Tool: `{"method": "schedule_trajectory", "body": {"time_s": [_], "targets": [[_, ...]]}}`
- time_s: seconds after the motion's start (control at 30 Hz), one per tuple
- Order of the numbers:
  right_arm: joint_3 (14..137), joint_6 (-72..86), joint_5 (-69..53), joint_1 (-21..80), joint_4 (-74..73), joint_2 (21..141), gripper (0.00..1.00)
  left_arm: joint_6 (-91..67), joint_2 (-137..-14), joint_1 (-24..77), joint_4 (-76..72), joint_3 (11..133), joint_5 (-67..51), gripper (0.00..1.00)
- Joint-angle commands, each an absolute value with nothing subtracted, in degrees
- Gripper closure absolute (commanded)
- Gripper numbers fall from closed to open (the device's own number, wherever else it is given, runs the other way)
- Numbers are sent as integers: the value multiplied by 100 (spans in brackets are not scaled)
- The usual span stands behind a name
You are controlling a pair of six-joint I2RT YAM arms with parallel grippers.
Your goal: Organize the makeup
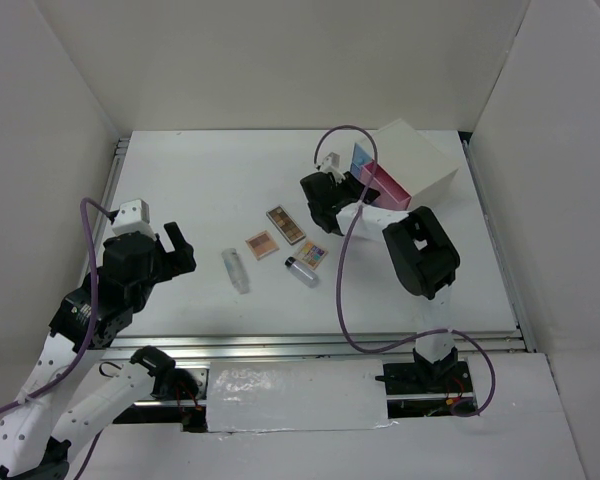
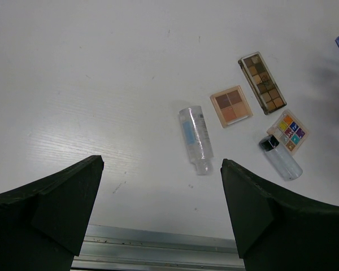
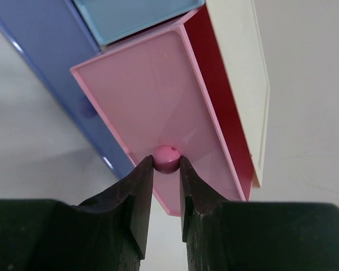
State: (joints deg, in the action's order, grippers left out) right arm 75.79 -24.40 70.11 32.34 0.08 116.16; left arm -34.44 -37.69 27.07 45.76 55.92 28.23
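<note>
We see the right claw (image 3: pixel 166 169) pressed together on the small round pink knob (image 3: pixel 165 155) of the pink plastic drawer (image 3: pixel 158 96), its two black fingers pinching the knob from either side. That drawer stands forward of the pale blue drawer (image 3: pixel 135 17) beside it, both set in the white box (image 1: pixel 420 160) near the far right corner of the white table (image 1: pixel 180 180). The left claw (image 2: pixel 163 169) hangs spread wide above the near left part of the table, gripping and touching nothing. The makeup lies loose in a cluster mid-table, between the two claws and well apart from every table edge, with broad bare surface to its left and behind it. We count three palettes: one long brown eyeshadow palette (image 2: pixel 263 83), one square peach palette (image 2: pixel 231 105) and one small multicoloured palette (image 2: pixel 290 131). We count two containers: one clear tube with a blue label (image 2: pixel 195 138), lying on its side, and one clear bottle with a black cap (image 2: pixel 279 157), just beside the multicoloured palette.
</note>
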Motion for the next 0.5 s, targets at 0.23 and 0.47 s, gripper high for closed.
{"method": "schedule_trajectory", "body": {"time_s": [0.23,0.47], "targets": [[8077,-405,7058,3797,-1827,11768,98,-3322,-3762,2689,4377,5581,2848,1],[8358,333,6979,3981,-2723,11830,97,-3340,-3771,2689,4377,5581,2856,1]]}}
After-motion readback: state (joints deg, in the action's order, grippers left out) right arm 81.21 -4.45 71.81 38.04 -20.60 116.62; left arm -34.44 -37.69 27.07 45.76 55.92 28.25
